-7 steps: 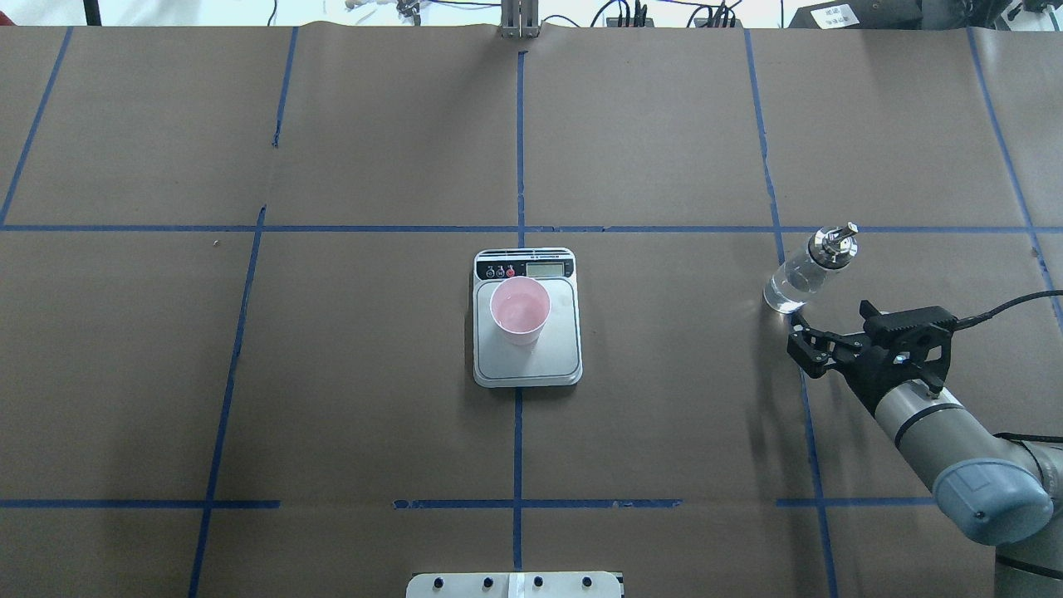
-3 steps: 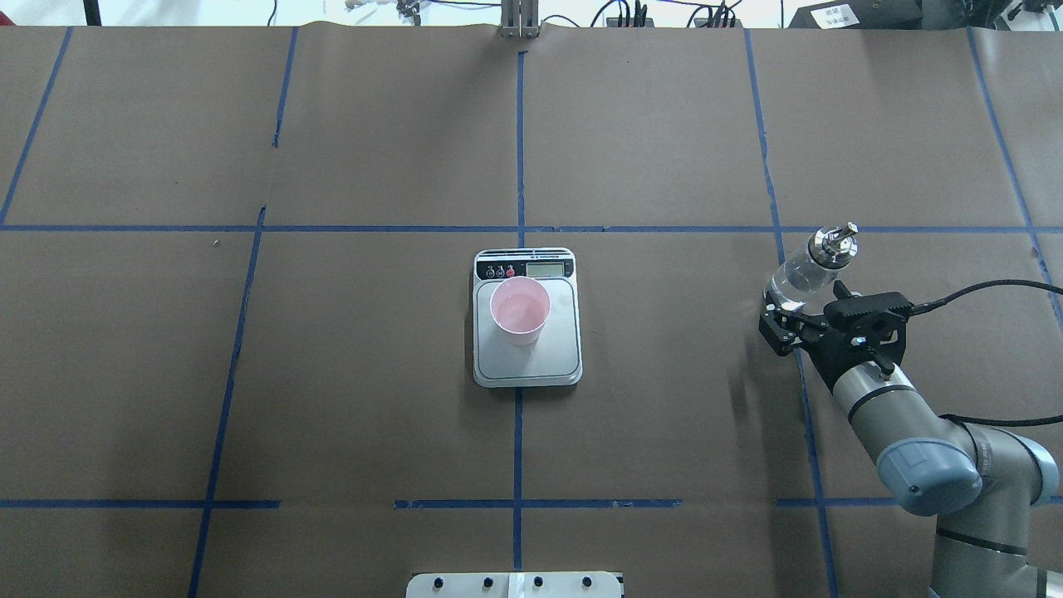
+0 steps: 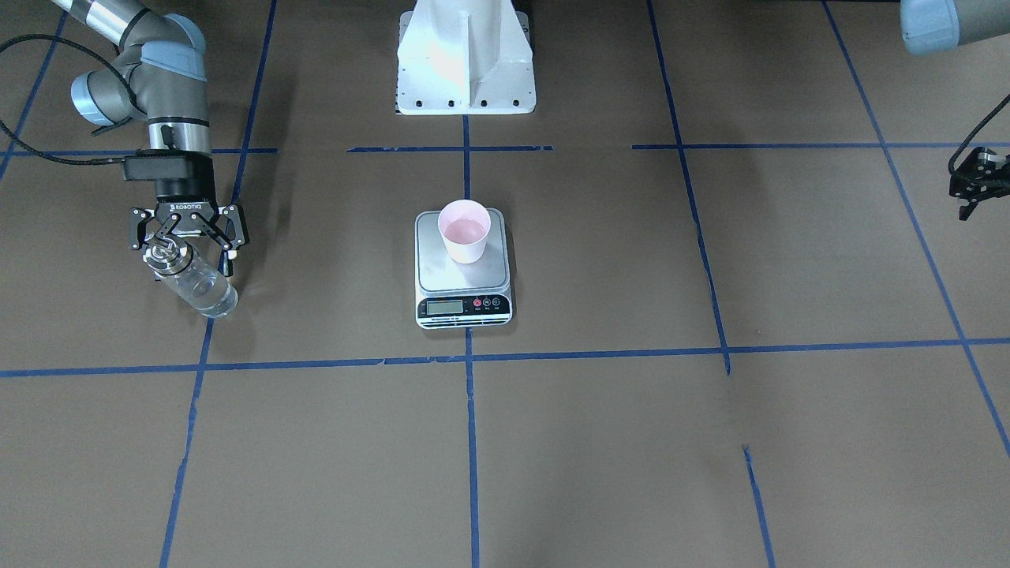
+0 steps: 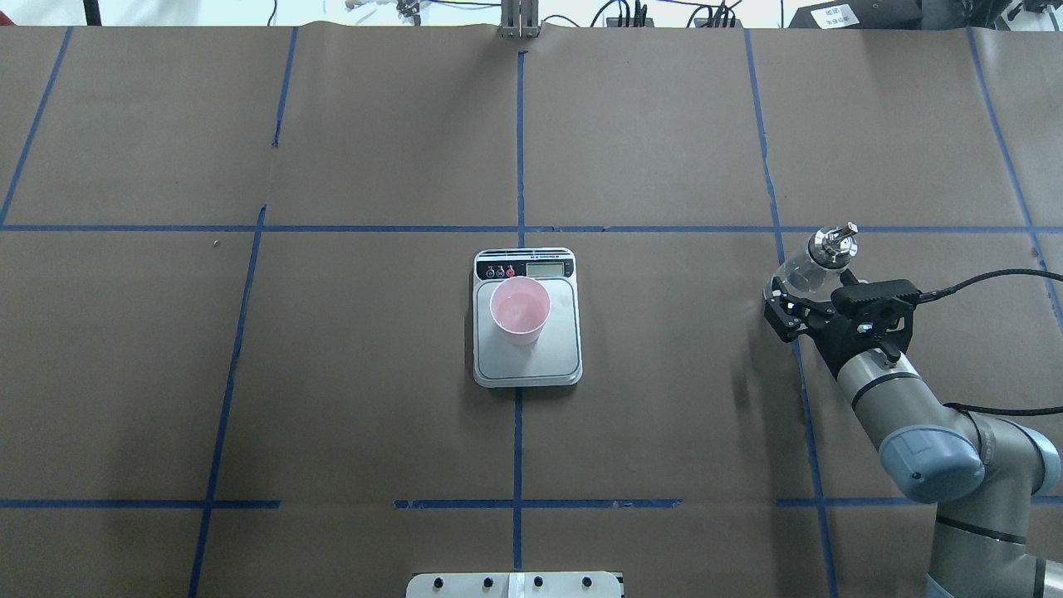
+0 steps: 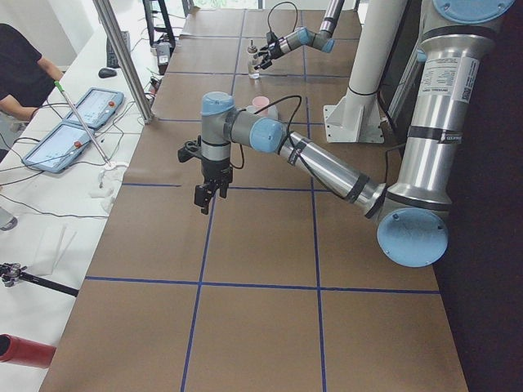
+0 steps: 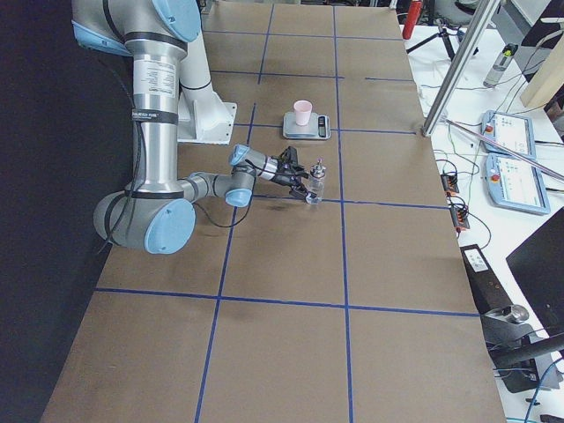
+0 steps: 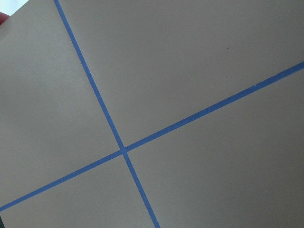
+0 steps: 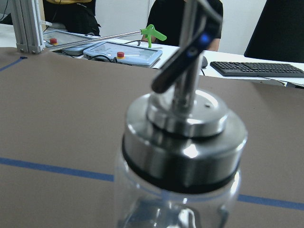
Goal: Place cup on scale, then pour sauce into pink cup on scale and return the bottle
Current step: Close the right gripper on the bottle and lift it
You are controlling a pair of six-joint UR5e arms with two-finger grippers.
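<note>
One cup (image 4: 520, 310), pale pink and handleless, is recorded upright on the scale (image 4: 528, 365), well within the edges of the steel platform. Whether anything is in it cannot be made out. The scale is placed at the middle of the worktop (image 4: 374, 374), on a line of blue tape (image 4: 517, 448), with its black display strip (image 4: 544, 268) turned away from the robot.

One bottle (image 4: 801, 274), clear glass with a silver cap (image 4: 833, 242) and a small spout, is stood upright on the worktop, well apart from the scale on the robot's right side, just beside a tape line. Its liquid is barely discernible through the glass.

The right end effector (image 3: 183, 251) is held level with the bottle, its jaws spread wide, one finger seen on either side of the glass. Contact between fingers and bottle cannot be confirmed. In the right wrist view the cap is shown close up and centred.

The left end effector (image 3: 974, 188) is hung above bare worktop far out on the robot's left; its jaws are spread apart. Only a tape crossing is shown in the left wrist view.

A white robot pedestal (image 3: 464, 63) is mounted at the worktop's rear edge. Beyond the far edge, control panels (image 6: 511, 132), a keyboard (image 8: 256, 69) and a seated person (image 5: 20, 69) are noted.
</note>
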